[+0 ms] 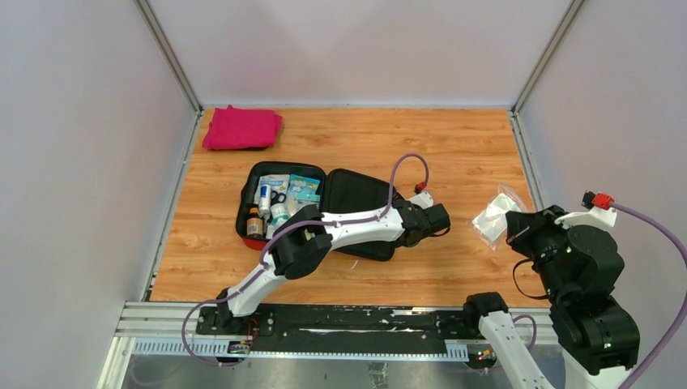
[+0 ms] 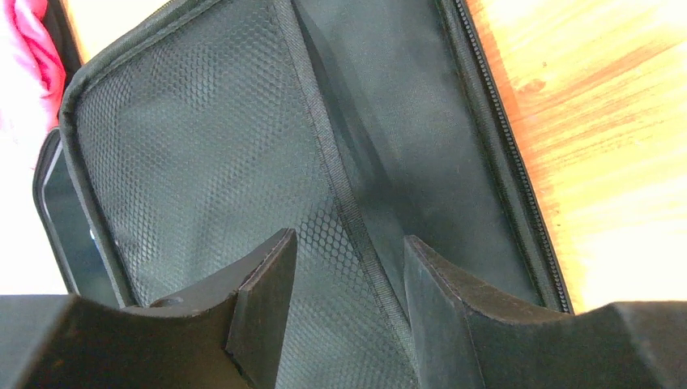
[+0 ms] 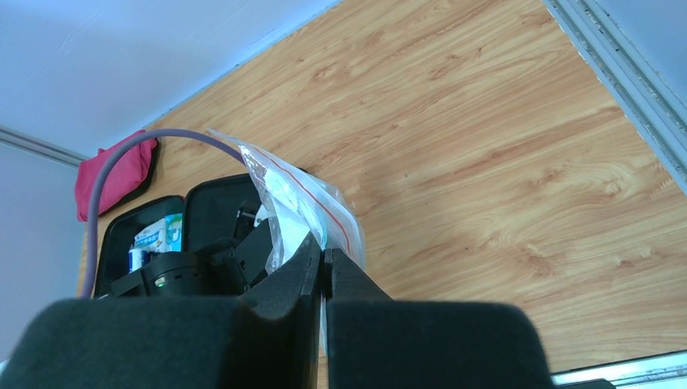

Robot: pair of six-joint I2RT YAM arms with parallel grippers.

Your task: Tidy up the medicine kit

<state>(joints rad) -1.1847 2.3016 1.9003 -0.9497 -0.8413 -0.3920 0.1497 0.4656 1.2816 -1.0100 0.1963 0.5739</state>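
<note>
Above medicine kit, over its mesh-lined half: left gripper, jaws partway apart, nothing between. Right of medicine kit: right gripper, clamped tight on clear plastic bag.

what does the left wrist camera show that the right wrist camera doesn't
Only the left wrist: a close look at the mesh pocket and zipper, with the left gripper open above them, holding nothing.
Only the right wrist: the right gripper shut on a clear plastic bag, the supplies packed in the far half, and the pink cloth.
Both: the open case with its black lining, lying on the wooden table.
</note>
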